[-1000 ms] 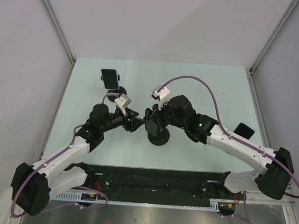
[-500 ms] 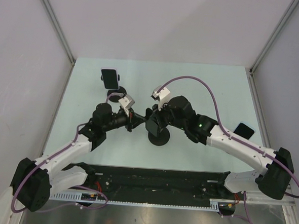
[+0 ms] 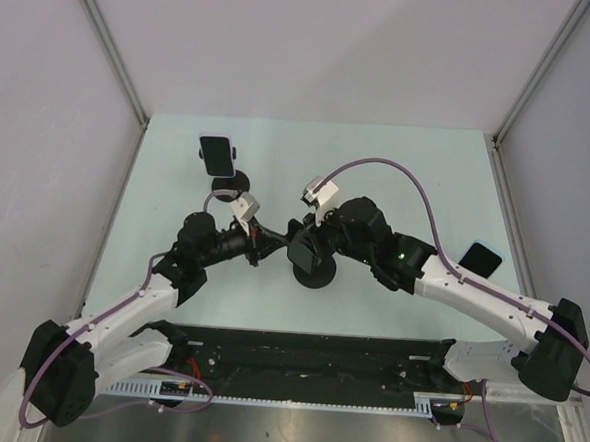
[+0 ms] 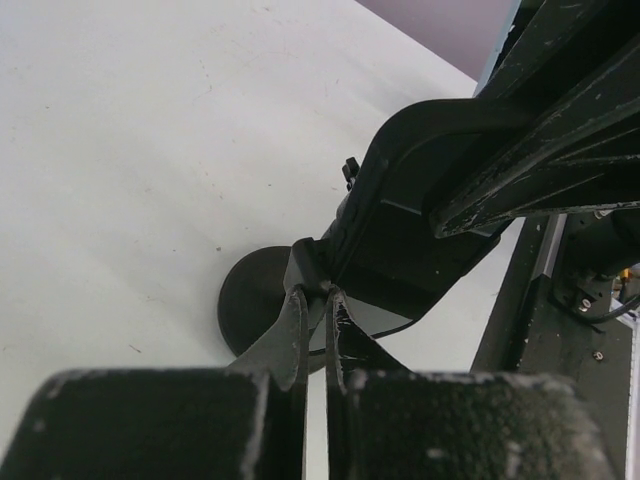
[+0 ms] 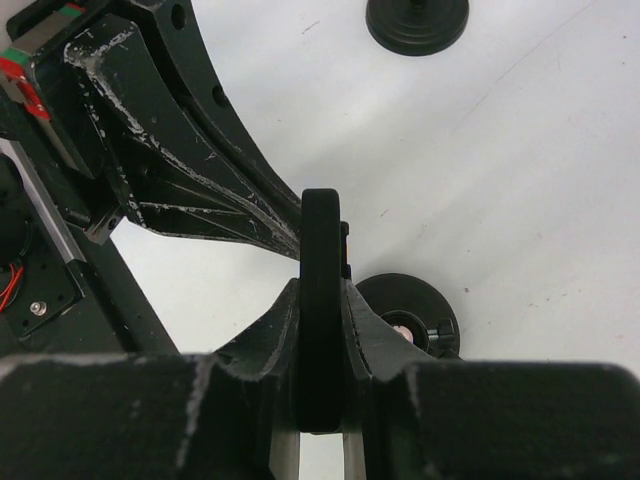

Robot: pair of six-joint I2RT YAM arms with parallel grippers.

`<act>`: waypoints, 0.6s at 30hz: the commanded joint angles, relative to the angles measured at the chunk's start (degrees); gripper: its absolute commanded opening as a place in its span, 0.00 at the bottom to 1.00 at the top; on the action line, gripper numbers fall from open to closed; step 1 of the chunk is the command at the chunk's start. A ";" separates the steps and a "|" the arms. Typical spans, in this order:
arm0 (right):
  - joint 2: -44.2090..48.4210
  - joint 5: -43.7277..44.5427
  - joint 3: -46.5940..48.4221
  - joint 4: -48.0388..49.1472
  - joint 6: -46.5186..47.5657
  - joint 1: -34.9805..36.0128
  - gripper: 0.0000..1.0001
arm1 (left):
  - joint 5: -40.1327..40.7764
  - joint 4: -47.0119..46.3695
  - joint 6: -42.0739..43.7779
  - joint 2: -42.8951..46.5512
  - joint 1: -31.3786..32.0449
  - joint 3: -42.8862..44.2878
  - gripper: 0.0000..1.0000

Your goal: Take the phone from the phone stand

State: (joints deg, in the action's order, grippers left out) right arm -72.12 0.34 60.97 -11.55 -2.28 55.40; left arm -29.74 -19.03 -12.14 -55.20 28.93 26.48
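The black phone [image 3: 299,253] stands upright over the round base of the phone stand [image 3: 313,275] at mid-table. My right gripper [image 3: 304,244] is shut on it; the right wrist view shows the phone [image 5: 320,270] edge-on between the fingers of that gripper [image 5: 320,290], with the stand base [image 5: 405,305] below to the right. My left gripper [image 3: 263,246] reaches in from the left. In the left wrist view the left gripper [image 4: 317,293] is shut, tips together at the near edge of the phone [image 4: 400,200] and its holder.
A second phone [image 3: 217,154] sits on its own stand [image 3: 229,187] at the back left. A third phone [image 3: 481,258] stands at the right, beside my right forearm. The black rail [image 3: 297,356] runs along the near edge, and walls close in on both sides.
My left gripper has gone from open to shut and has pushed in toward the stand. The right gripper has kept its hold on the phone, barely shifting.
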 commanded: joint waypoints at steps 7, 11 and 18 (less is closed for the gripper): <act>5.49 -6.93 -2.17 0.04 1.75 -0.11 0.00 | 4.69 -4.35 -4.73 1.41 -5.72 -2.04 0.01; 6.46 -9.12 -3.05 1.35 1.93 -0.73 0.00 | 4.51 -4.53 -6.31 1.24 -7.13 -2.57 0.00; 7.25 -13.78 -4.19 3.03 2.20 -0.91 0.00 | 5.48 -4.62 -10.09 -0.52 -9.42 -3.01 0.00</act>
State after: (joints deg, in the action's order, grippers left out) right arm -68.34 -6.11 56.93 -8.78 -0.23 53.69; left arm -31.07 -22.41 -19.40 -54.74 22.13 24.05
